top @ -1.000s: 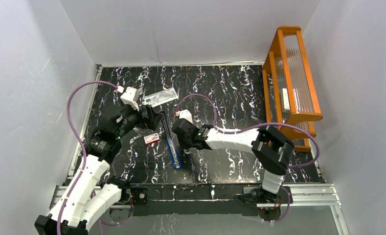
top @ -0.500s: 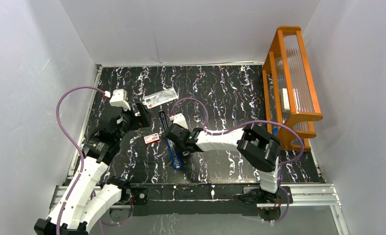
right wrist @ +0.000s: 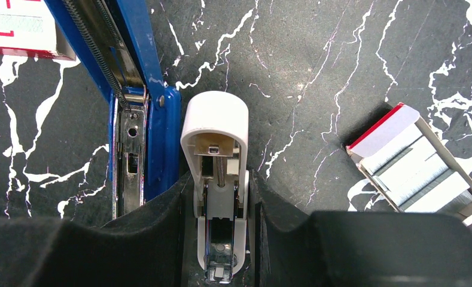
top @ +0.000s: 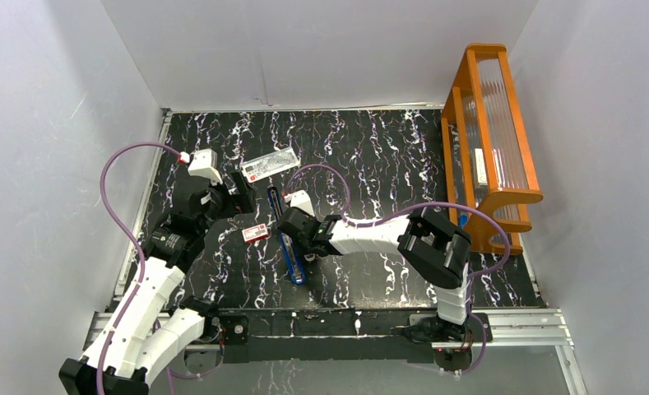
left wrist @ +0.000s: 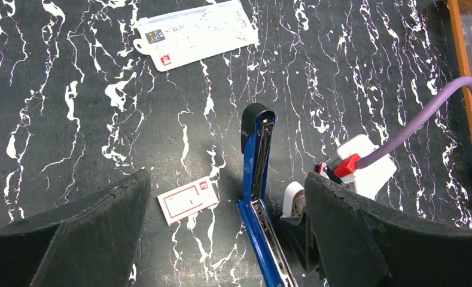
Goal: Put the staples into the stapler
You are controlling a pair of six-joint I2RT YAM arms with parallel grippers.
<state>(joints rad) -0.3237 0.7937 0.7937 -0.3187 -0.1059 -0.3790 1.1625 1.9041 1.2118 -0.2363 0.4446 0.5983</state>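
Note:
The blue stapler (top: 288, 243) lies opened flat on the black marbled table, its silver rail showing in the left wrist view (left wrist: 255, 173) and the right wrist view (right wrist: 131, 143). The red-and-white staple box sleeve (left wrist: 187, 201) lies just left of it. The tray with silvery staple strips (right wrist: 419, 164) lies to the right. My left gripper (left wrist: 221, 257) is open wide and empty, above the sleeve and stapler. My right gripper (right wrist: 221, 185) is shut on a white plastic piece with a metal rail (right wrist: 216, 137), right beside the stapler's hinge.
A flat clear packet with a white-and-red label (top: 270, 162) lies behind the stapler. An orange wooden rack (top: 489, 132) stands along the right wall. Purple cables loop over both arms. White walls close in the table on three sides.
My left gripper has drawn back and to the left, away from the stapler's black tip. My right gripper has shifted left, up against the stapler's middle.

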